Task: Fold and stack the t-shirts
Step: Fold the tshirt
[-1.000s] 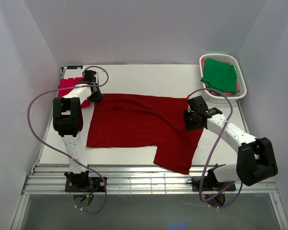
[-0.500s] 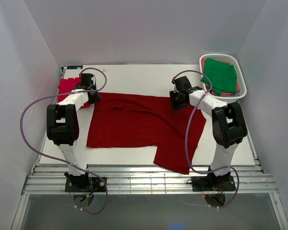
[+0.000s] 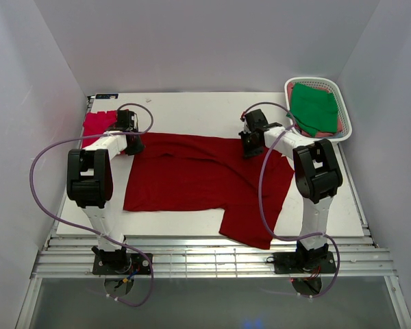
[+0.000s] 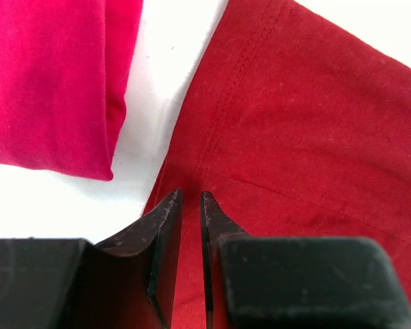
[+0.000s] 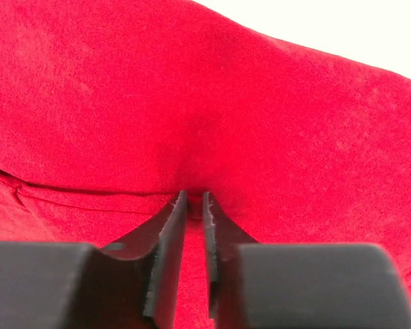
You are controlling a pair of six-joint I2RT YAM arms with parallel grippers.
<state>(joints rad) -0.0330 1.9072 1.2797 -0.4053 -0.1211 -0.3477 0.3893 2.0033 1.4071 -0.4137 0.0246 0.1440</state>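
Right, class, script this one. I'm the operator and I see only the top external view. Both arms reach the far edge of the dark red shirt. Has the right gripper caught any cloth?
Observer: Yes. In the right wrist view the right gripper is closed to a slit, and the dark red t-shirt puckers into its tips.
Operator: And the left?
Observer: The left gripper is part open above the shirt's corner, with red cloth flat beneath its fingers.
Operator: Is it touching the pinkish-red shirt?
Observer: No. Bare white table lies between that shirt and the gripper.
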